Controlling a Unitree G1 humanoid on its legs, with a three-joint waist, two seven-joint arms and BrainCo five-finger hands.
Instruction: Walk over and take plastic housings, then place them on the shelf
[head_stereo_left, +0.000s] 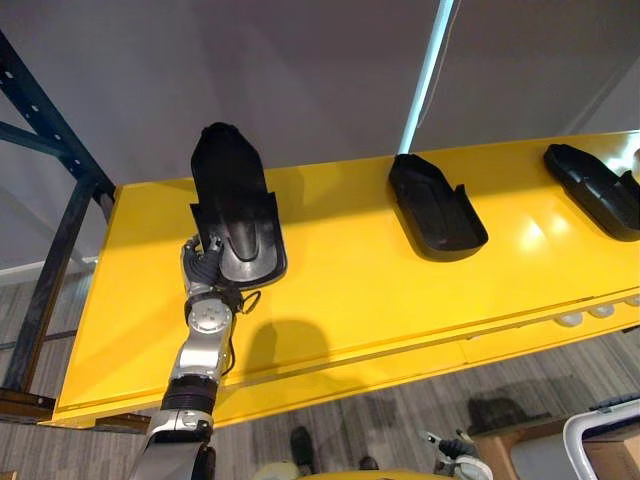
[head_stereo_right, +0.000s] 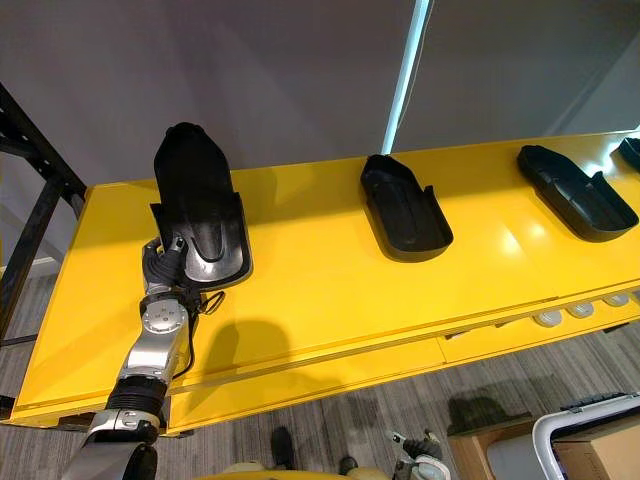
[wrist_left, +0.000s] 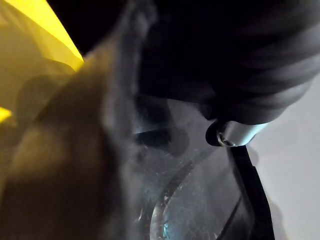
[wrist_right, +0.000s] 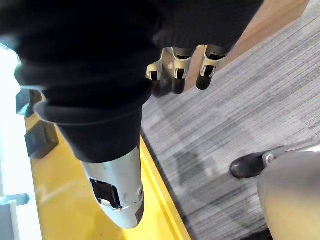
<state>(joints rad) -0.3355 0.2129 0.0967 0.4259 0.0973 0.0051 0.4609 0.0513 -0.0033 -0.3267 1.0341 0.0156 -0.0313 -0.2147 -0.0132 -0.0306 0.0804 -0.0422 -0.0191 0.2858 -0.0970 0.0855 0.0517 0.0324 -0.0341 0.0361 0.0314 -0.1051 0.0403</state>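
Right hand (wrist_right: 178, 70): low at our side above the grey carpet (wrist_right: 240, 100); fingers hang loose, nothing in them.
Left hand (head_stereo_left: 203, 258): raised to the left part of the shelf; fingers and thumb opening at the near end of the left housing. The wrist view shows dark plastic close against the hand.
Left housing (head_stereo_left: 232, 200): black moulded shell, tilted, far end lifted towards the wall. We cannot tell whether its near end touches the shelf.
Handling (our judgement): light, stiff and thin-walled. The glossy surface is probably slippery. It is best taken by the side walls at the near end, with a moderate squeeze so the walls do not flex.
Shelf (head_stereo_left: 350, 290): yellow and flat, with bare surface around the left housing.
Middle housing (head_stereo_left: 435, 208): lying hollow side up, well apart to the right.
Right-end housing (head_stereo_left: 595, 188): further right, lying the same way.
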